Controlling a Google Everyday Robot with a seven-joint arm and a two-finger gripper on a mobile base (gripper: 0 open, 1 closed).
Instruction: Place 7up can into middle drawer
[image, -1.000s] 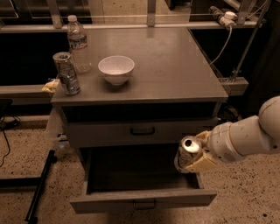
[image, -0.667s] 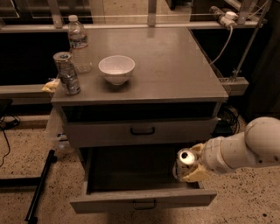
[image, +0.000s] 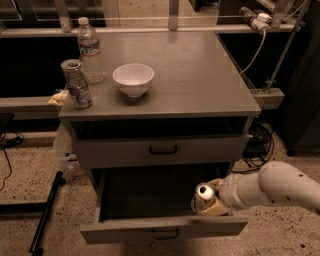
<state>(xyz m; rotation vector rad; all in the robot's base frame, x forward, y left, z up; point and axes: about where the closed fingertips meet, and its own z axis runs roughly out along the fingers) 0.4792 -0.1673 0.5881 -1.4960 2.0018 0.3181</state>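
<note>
The 7up can (image: 203, 191) sits in the grasp of the tool (image: 206, 200), low at the right front corner of the open middle drawer (image: 165, 226). Its silver top faces up toward the camera, and its pale body is mostly hidden by the tan fingers (image: 216, 207) clenched around it. Whether the can's base touches the drawer floor cannot be told.

The white arm (image: 272, 186) reaches in from the right edge of the view, crossing over the drawer's right side. The drawer is pulled well out, its dark inside showing, with its flat front and small black handle (image: 165, 233) toward the camera.

Just above it, the upper drawer (image: 162, 149) is closed.

On the tabletop (image: 200, 75) stand three things, all on the left half: a white bowl (image: 133, 79), a water bottle (image: 90, 50) behind it, and a darker can (image: 76, 83) near the left front edge, just beside the bottle.
</note>
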